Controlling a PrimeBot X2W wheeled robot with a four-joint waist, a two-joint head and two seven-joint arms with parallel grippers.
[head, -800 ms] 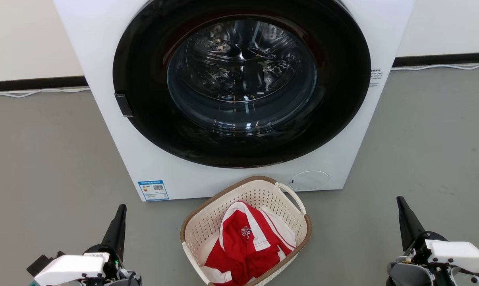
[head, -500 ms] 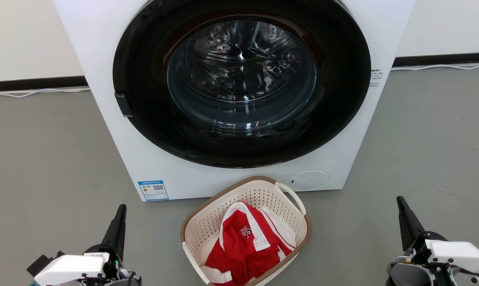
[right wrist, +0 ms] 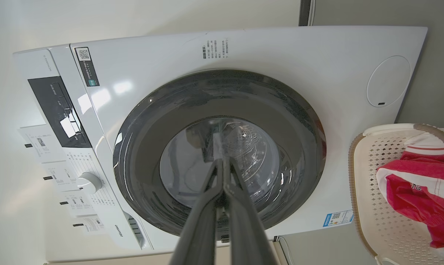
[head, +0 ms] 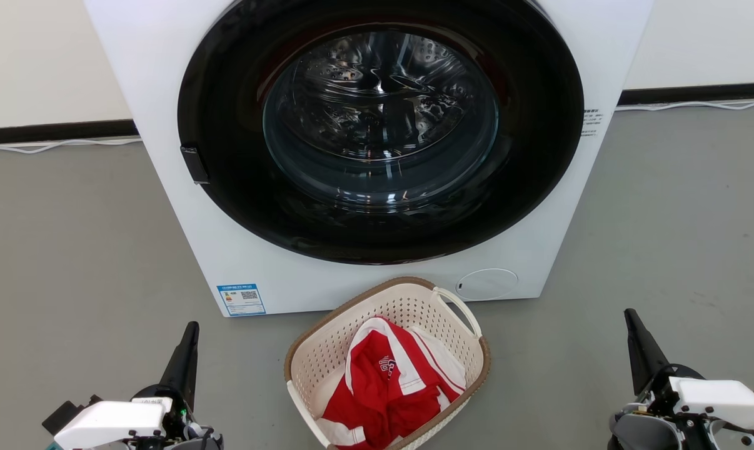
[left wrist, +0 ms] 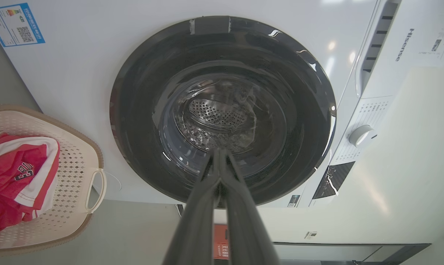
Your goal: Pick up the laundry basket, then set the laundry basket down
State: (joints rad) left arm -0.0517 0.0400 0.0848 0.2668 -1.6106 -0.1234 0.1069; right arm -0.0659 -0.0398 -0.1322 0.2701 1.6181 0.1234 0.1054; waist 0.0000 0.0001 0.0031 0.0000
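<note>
left fingers (head: 186,356) and right fingers (head: 641,353) each pinched closed, holding nothing — laundry basket (head: 408,307) on floor (head: 70,250) between them, touching neither

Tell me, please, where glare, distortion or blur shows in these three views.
Head view: sharp, evenly lit, bright reflections on the washing machine door glass. Left wrist view: wide-angle bending of the machine's edges, glare spots on its white front, left hand soft near the lens. Right wrist view: similar bending, glare on the front, laundry basket cut by the frame edge.
</note>
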